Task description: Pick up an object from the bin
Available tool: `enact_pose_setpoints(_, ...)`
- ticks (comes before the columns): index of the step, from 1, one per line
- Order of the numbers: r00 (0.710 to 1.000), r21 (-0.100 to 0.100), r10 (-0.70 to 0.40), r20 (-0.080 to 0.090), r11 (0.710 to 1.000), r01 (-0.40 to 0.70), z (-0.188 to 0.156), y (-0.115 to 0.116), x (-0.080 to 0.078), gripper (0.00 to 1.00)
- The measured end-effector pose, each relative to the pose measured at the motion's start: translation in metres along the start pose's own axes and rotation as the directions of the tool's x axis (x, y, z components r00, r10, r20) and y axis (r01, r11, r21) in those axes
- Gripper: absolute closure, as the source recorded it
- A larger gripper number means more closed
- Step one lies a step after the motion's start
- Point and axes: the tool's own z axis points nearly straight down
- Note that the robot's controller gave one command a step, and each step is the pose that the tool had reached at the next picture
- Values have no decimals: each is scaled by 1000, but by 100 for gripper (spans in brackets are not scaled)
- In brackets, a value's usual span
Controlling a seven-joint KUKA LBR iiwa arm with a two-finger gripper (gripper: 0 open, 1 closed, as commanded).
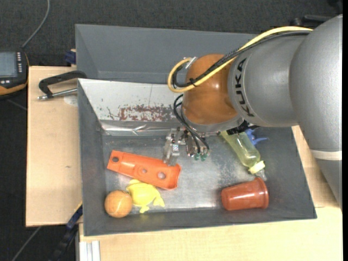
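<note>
- Grey metal bin (pixel 136 50): the arm (pixel 288 75) comes in from the right. Its orange wrist cover (pixel 209 94) sits over the middle of the bin, towards the back wall.
- A yellow cable (pixel 261 37) loops along the arm and round the wrist cover.
- The gripper (pixel 186 147) hangs below the cover, low over the bin floor and a little behind centre. Wires and small parts crowd it, so one cannot tell whether it is released or clenched. Nothing is seen grasped in it.
- The nearest thing is a flat orange plastic piece (pixel 142 169), long, with small holes along it. It lies on the floor in the left half of the bin, slanting from upper left down to lower right. Its right end is just beside the gripper, below and to the left. Contact between the two cannot be made out.
- A crumpled yellow thing (pixel 144 195) lies just in front of the orange piece, touching or nearly touching its lower edge.
- A small orange ball (pixel 118 204) sits in the front left corner, against the yellow thing.
- A pale yellow-green bottle (pixel 243 149) lies slanted on the right side. Its upper end goes under the arm, where a blue part (pixel 254 136) shows.
- A red cup (pixel 244 194) lies on its side near the front right, just below the bottle's lower end and well apart from the gripper.
- The floor directly beneath the gripper is bare metal.
</note>
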Motion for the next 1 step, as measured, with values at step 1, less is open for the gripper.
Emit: enact_pose_setpoints(1,1000,-1,0,1,1000,0,-1,0,0,0)
